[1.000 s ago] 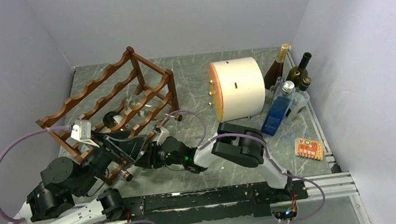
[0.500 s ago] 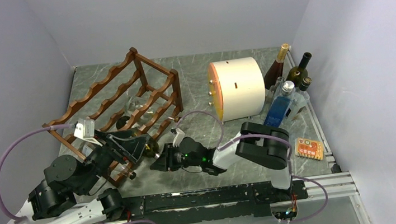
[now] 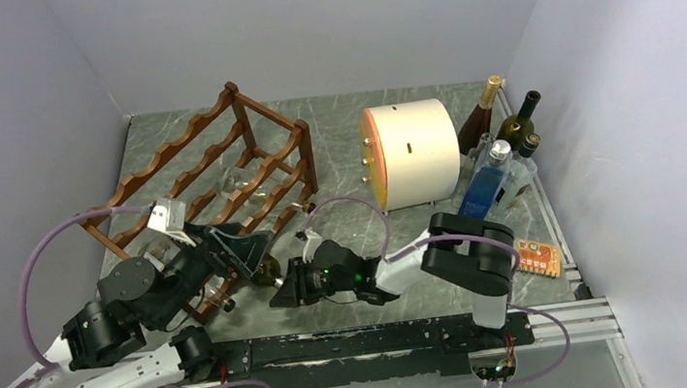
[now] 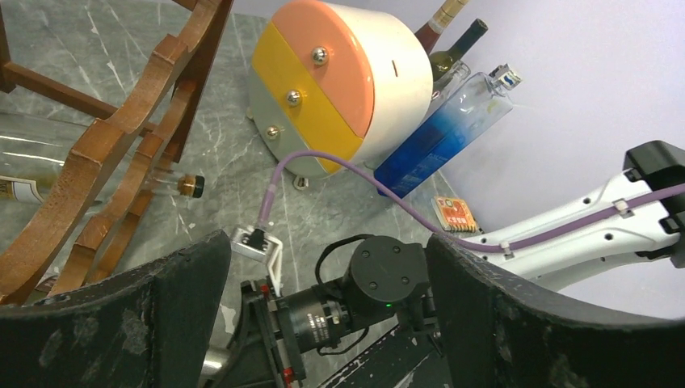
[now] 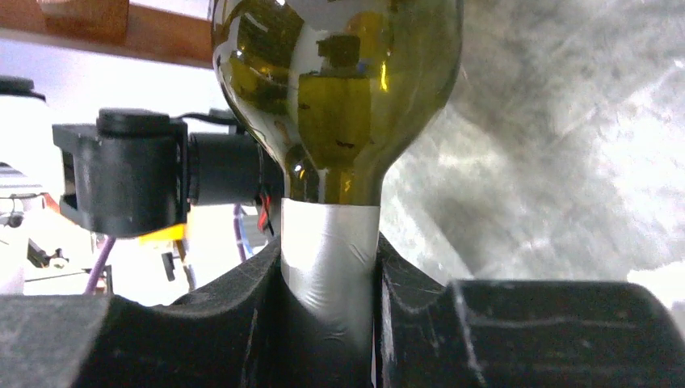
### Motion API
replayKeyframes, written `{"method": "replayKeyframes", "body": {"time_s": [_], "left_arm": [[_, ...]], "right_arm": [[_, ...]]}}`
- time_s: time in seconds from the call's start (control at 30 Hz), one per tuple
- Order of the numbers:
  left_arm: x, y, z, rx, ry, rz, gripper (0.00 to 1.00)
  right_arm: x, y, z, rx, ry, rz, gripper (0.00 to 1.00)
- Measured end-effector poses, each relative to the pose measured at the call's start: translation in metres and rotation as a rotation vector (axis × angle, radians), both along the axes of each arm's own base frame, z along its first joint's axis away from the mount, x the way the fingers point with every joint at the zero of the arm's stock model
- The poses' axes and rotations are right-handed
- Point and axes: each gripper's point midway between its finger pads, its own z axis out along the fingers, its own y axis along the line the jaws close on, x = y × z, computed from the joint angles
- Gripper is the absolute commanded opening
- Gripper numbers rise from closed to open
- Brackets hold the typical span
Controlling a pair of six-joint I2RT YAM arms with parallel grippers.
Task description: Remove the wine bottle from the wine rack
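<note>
The reddish-brown wine rack [image 3: 219,164] stands at the left of the table and also shows in the left wrist view [image 4: 121,145]. My right gripper [image 3: 284,285] is low at the rack's near right corner. It is shut on the silver-foiled neck of an olive-green wine bottle [image 5: 339,89], fingers [image 5: 242,315] tight on both sides. From above, the bottle's dark body [image 3: 267,267] lies at the rack's lowest front rail. My left gripper [image 3: 241,250] hovers high above it. Its jaws [image 4: 323,242] stand wide open over the right arm's wrist, holding nothing.
A clear bottle [image 4: 32,153] with a gold cap lies in the rack. A cream drum [image 3: 410,152] sits at the middle back. Several bottles [image 3: 498,123] and a blue bottle [image 3: 481,193] stand at the right wall, with an orange packet [image 3: 535,257] near them.
My right gripper has drawn back toward the near edge and to the right with the bottle's neck in it. The left arm has shifted right, and the rack has turned slightly.
</note>
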Motion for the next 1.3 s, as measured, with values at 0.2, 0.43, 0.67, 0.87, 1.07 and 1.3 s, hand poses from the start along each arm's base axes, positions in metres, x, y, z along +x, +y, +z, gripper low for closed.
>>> {"method": "replayKeyframes", "body": {"time_s": [0.2,0.43,0.67,0.87,1.07,1.3], "left_arm": [[0.000,-0.001,0.002,-0.008,-0.005,-0.002,0.95],[0.002,-0.010,0.002,0.013,-0.016,-0.018,0.96],[0.008,-0.036,-0.015,0.100,0.004,-0.065,0.97],[0.009,-0.060,-0.019,0.135,-0.019,-0.133,0.98],[-0.002,-0.098,-0.050,0.284,-0.113,-0.344,0.95],[-0.020,-0.136,-0.074,0.362,-0.238,-0.581,0.97]], "right_arm": [[-0.012,-0.028,0.014,-0.032,-0.031,0.022,0.00],[-0.019,-0.067,0.023,-0.076,-0.064,0.061,0.00],[-0.030,-0.112,0.031,-0.118,-0.077,0.109,0.00],[-0.025,-0.146,0.035,-0.195,-0.071,0.068,0.00],[-0.022,-0.185,0.041,-0.386,-0.044,0.032,0.00],[-0.018,-0.215,0.104,-0.477,-0.104,-0.015,0.00]]}}
